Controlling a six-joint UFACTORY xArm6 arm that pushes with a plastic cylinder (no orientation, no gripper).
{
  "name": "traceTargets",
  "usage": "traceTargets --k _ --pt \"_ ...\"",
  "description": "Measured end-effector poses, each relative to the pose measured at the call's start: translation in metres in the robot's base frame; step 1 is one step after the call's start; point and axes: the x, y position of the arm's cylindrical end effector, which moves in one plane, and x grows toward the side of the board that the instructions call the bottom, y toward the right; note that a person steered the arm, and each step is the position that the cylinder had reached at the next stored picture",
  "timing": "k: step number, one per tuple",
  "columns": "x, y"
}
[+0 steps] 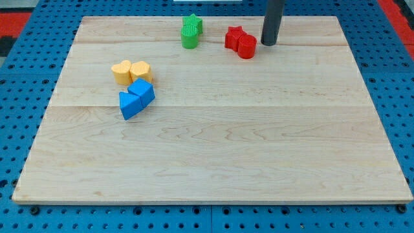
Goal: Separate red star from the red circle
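End effector: a straight dark rod is seen coming down from the view's top near the worktop's far edge; it has no jaws, so nothing is open, closed or clamped.
My tip: set on the worktop just to the view's right of the red pair, near the red circle, with a narrow gap visible; whether it touches cannot be told.
Red circle: one, a short glossy cylinder, close to the far edge, right of the middle.
Red star: one, glossy, its points only partly made out; it is pressed against the red circle on the circle's upper-left side, so the two are touching.
Green blocks: two, the green star nearest the far edge and a rounded green block just below it, touching; both lie to the view's left of the red pair, a little apart from it.
Yellow blocks: two, a yellow hexagon and a yellow block of unclear shape, side by side and touching, towards the left edge.
Blue blocks: two, a blue triangle and a blue block, touching each other just below the yellow pair.
Count: eight blocks in four pairs.
Writing: none can be read.
Worktop: pale wooden board.
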Motion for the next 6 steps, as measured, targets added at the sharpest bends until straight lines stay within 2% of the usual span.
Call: traceTargets --k 1,2,3,5,6 --pt "-0.026 0.000" --pt "0.018 0.020" --pt "0.025 -0.047" --pt "-0.012 -0.049" --pt "-0.025 -0.100"
